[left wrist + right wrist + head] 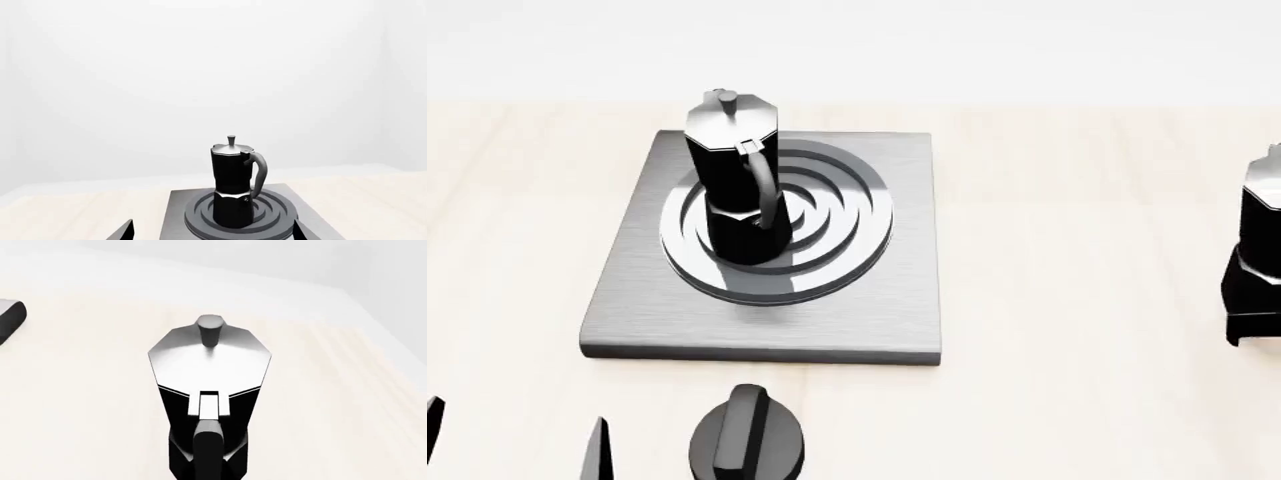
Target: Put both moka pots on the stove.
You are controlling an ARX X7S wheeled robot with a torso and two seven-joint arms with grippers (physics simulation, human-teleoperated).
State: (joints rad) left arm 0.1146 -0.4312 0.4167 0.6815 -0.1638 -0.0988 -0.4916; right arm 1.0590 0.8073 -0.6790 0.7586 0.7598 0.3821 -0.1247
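Observation:
One moka pot (734,185) stands upright on the ring burner of the stove (868,300), with its handle toward me. In the left wrist view this moka pot (233,180) sits on the stove (177,210) just beyond my open left gripper (212,235), which holds nothing. From the head view, the left gripper (515,445) hangs short of the stove's near left corner. The second moka pot (1265,230) stands on the table at the far right, cut by the frame edge. The right wrist view shows this moka pot (209,360) from above and very close, but my right fingers are hidden.
A short black dial knob (747,440) lies on the light wooden table (1068,300) just in front of the stove. A dark part (1244,325), possibly the right gripper, sits by the second pot's base. A stove corner (10,317) shows in the right wrist view.

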